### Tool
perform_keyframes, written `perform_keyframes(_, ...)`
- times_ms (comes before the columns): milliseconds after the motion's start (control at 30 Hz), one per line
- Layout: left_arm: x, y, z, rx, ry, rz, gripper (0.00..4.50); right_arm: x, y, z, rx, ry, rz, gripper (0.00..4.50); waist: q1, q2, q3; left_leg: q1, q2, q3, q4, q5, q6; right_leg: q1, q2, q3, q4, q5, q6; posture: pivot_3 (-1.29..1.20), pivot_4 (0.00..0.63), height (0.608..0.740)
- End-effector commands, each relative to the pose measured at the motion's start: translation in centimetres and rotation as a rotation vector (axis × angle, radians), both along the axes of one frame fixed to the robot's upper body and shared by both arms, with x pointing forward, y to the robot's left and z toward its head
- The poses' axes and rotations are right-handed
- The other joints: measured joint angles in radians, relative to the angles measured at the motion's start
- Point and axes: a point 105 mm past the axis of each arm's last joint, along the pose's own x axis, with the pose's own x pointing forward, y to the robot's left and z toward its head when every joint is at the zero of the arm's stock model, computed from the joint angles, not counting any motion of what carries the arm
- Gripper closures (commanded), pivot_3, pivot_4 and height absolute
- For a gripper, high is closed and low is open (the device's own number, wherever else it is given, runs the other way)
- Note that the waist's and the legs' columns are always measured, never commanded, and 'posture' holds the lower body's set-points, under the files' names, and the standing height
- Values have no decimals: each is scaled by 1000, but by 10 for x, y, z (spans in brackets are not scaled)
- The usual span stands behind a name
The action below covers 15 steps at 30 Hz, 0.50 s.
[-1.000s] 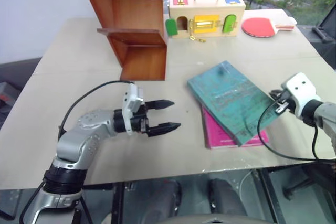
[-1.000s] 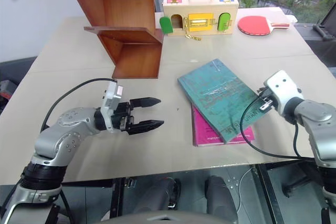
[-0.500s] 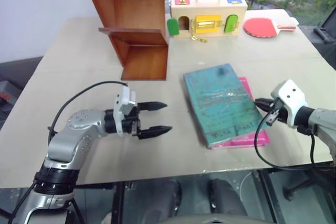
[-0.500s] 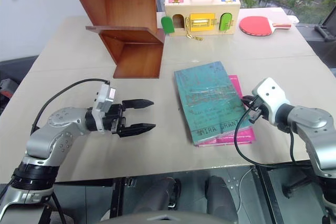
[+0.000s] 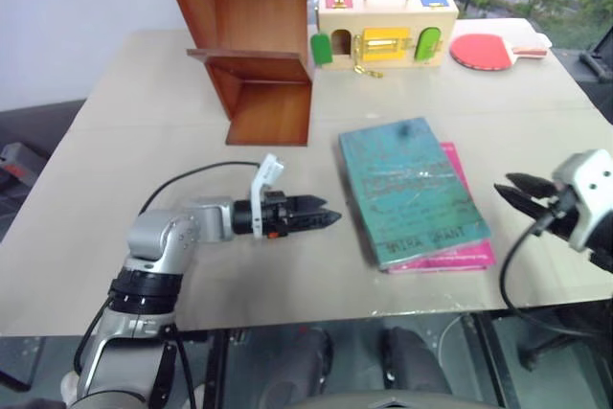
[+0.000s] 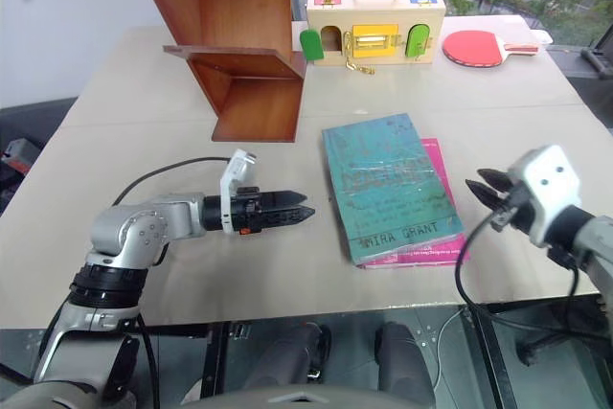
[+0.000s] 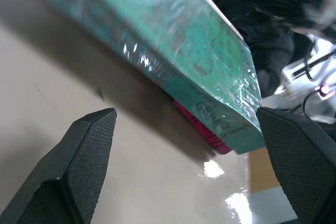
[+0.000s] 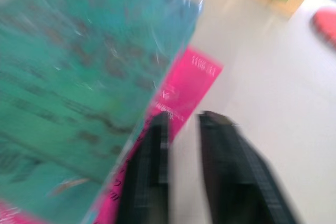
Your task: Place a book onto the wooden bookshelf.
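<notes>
Head views: the book (image 5: 412,189), teal with a worn cover, lies flat on the table (image 5: 144,141), resting on a pink book (image 5: 460,251) whose right edge and near corner show from under it. The bookshelf (image 5: 254,40) stands at the far left part of the table, well apart from the book, its lower shelf bare. Beside the bookshelf at the far edge sits a pale box (image 5: 383,26) with coloured doors, and to its right a red paddle (image 5: 488,48). The left gripper (image 5: 324,219) is held low over the table, pointing toward the book's left edge, near it but apart from it; seen edge-on here, its fingers overlap. The right gripper (image 5: 515,192) is to the right of the two books, clear of both, its fingers parted a little and holding nothing. Left wrist view: the two black fingers (image 7: 86,150) stand wide apart and empty, with the book (image 7: 173,45) ahead between them, the pink book (image 7: 202,129) beneath it, and bare table under the fingers. Right wrist view: the right gripper (image 8: 181,129) shows a narrow gap between its fingers (image 8: 231,166), which hover over the pink book's edge (image 8: 184,85) and the table beside the book (image 8: 73,87), gripping nothing.
</notes>
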Motion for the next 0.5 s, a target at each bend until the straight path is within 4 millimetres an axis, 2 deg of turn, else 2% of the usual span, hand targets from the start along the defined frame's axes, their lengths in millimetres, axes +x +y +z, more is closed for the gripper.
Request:
perform_keyframes(33, 11, -6, 12, -92, 106, 35, 0, -43, 26, 12, 38, -12, 122, 1475, 6, -1, 0, 0, 0, 0, 1, 0, 0, 0, 0, 0, 1, 0, 0, 0, 150, 740)
perform_keyframes(100, 19, -12, 13, -121, 152, 60, 0, -61, 38, 13, -6, -34, 184, 1475, 9, -1, -1, 0, 0, 0, 2, 0, 0, 1, 0, 0, 1, 0, 0, 0, 150, 740)
perform_keyframes(167, 27, -18, 10, -131, 192, 91, 0, -69, 42, 10, 38, -11, 202, 1475, 10, -1, -1, 1, 0, -1, 5, -1, 1, 4, 0, -2, 1, 0, 0, 0, 150, 740)
perform_keyframes(233, 30, -25, 7, -144, 227, 100, 0, -74, 44, 9, 65, -7, 212, 1475, 8, -2, -1, 6, 0, -2, 7, -4, 5, 11, -1, -3, -1, 0, 1, 0, 150, 740)
perform_keyframes(333, 32, -49, 6, -179, 295, 84, 0, -79, 51, 3, 68, 1, 236, 1475, 9, -3, -1, 9, -1, -1, 9, -5, 7, 16, -5, -3, -3, 0, 2, 0, 150, 740)
perform_keyframes(500, 42, -69, 0, -199, 381, 118, 0, -79, 59, 2, 73, -16, 253, 1475, 9, -5, 0, 9, -1, -3, 9, -3, 3, 16, -5, -4, -3, 0, 2, 0, 150, 740)
